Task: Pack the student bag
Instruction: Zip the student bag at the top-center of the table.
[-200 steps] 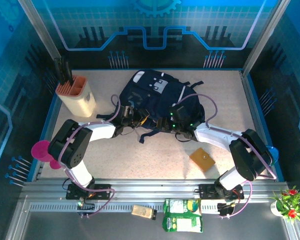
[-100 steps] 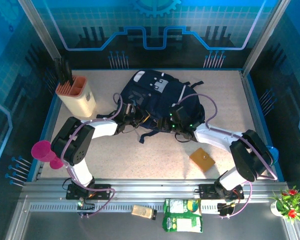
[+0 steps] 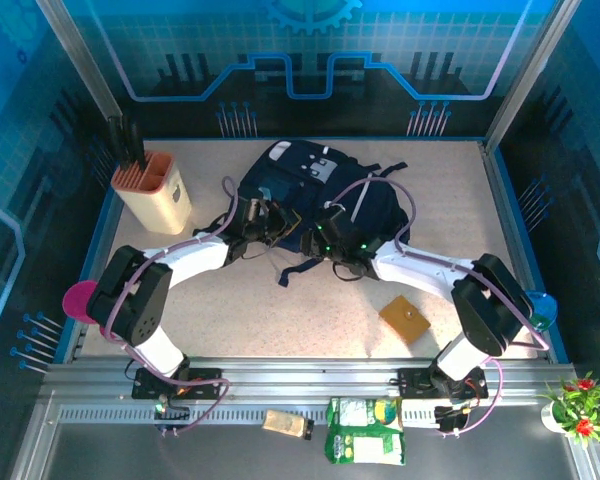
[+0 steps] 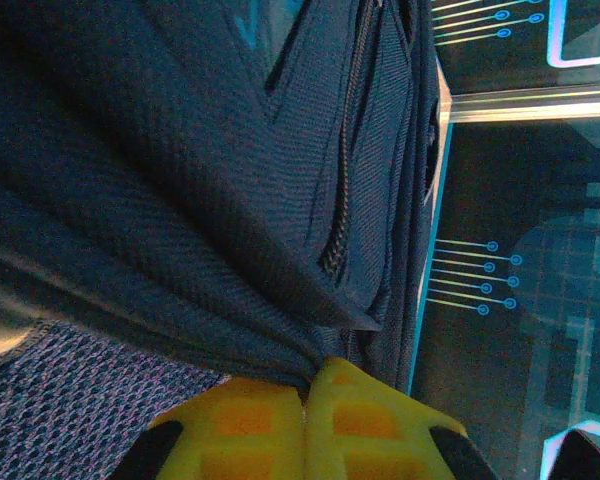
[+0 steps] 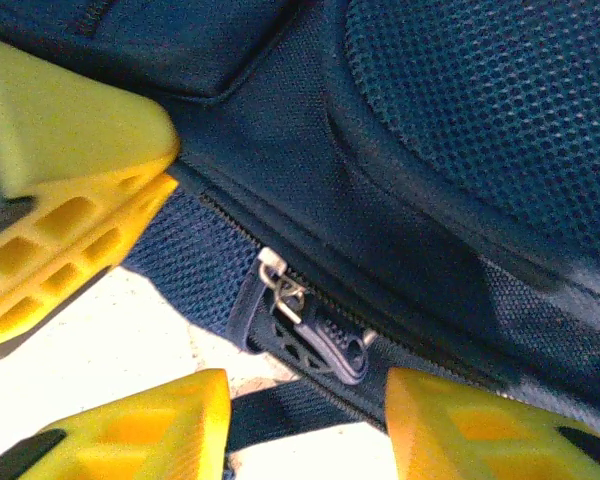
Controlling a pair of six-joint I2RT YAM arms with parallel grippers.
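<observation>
One student bag (image 3: 298,185) lies flat at the far middle of the table (image 3: 280,320), with its long axis running far-left to near-right and its patch end far. Two grippers work its near edge. The left gripper (image 4: 305,388) is pinched tight on a fabric fold. The right gripper (image 5: 302,395) has its fingers apart, the zipper pull (image 5: 320,348) between them.
</observation>
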